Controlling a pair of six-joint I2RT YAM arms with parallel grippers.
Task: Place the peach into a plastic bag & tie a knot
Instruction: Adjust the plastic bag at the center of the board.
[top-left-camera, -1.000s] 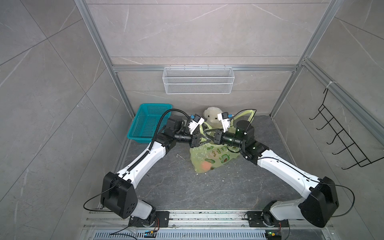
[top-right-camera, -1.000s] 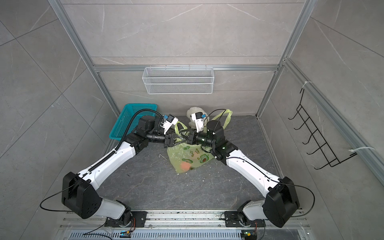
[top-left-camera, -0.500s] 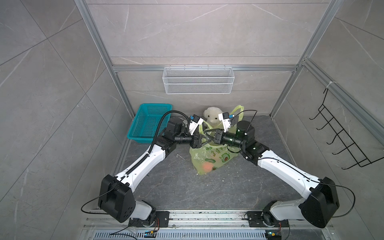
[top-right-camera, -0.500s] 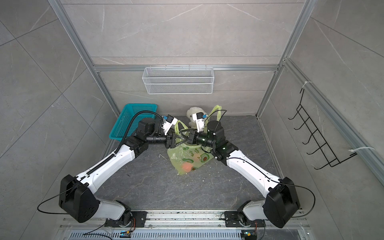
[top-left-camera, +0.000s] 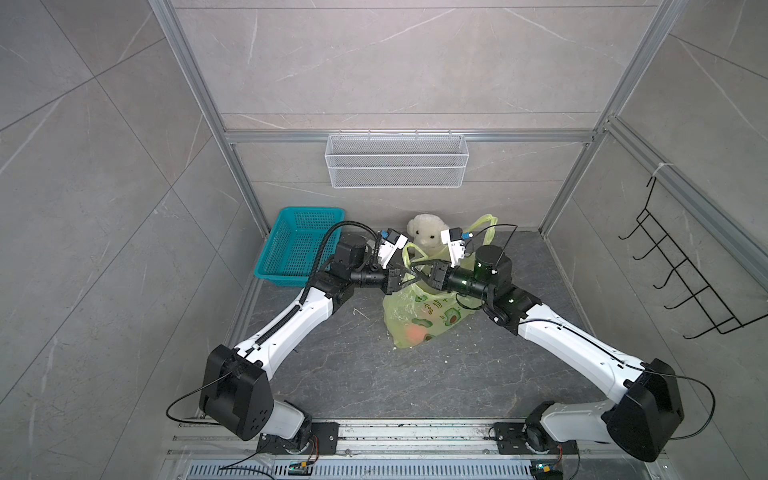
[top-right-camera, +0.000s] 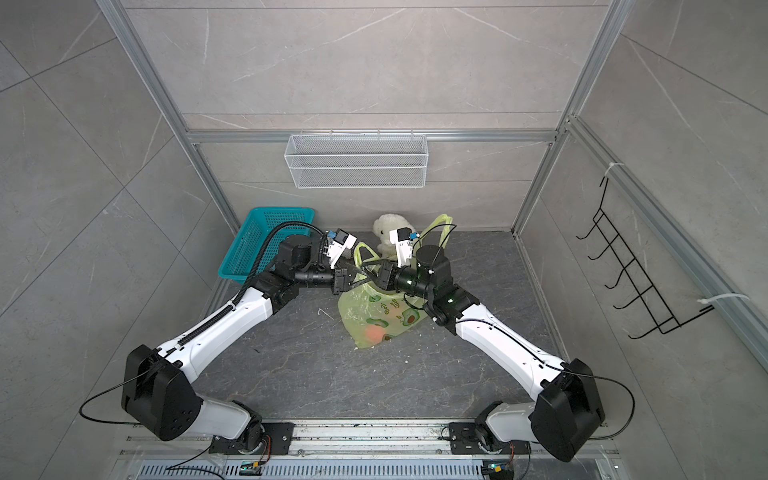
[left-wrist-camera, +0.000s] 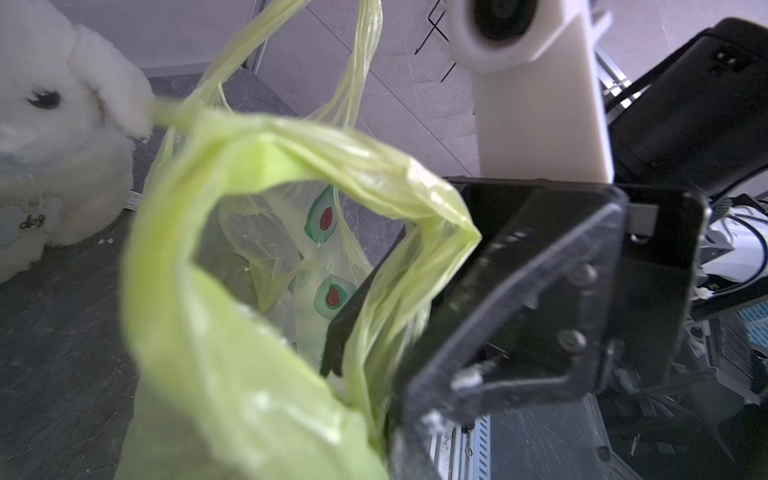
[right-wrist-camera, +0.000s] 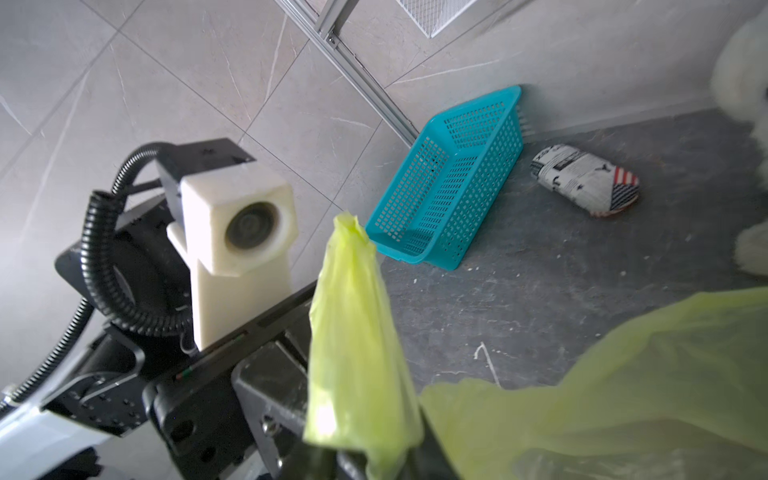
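The yellow-green plastic bag (top-left-camera: 432, 311) (top-right-camera: 382, 311) with avocado prints sags on the dark floor. The orange peach (top-left-camera: 415, 332) (top-right-camera: 374, 332) shows through its lower end. My left gripper (top-left-camera: 405, 279) (top-right-camera: 355, 279) is above the bag's mouth, shut on a bunched handle strip (right-wrist-camera: 353, 324). My right gripper (top-left-camera: 415, 273) (top-right-camera: 365, 268) faces it tip to tip with its jaws spread. Its fingers (left-wrist-camera: 511, 299) straddle the same strip. The other handle loop (top-left-camera: 482, 226) stands up behind my right wrist. No knot is in view.
A white plush dog (top-left-camera: 424, 232) (left-wrist-camera: 54, 145) sits just behind the bag by the back wall. A teal basket (top-left-camera: 301, 249) (right-wrist-camera: 453, 174) leans in the back left corner beside a rolled printed cloth (right-wrist-camera: 586, 178). A wire shelf (top-left-camera: 397, 162) and a black hook rack (top-left-camera: 681, 270) hang on the walls.
My right gripper has gone from shut to open on the handle strip. My left gripper has gone from open to shut on the strip. The far handle loop has risen higher.
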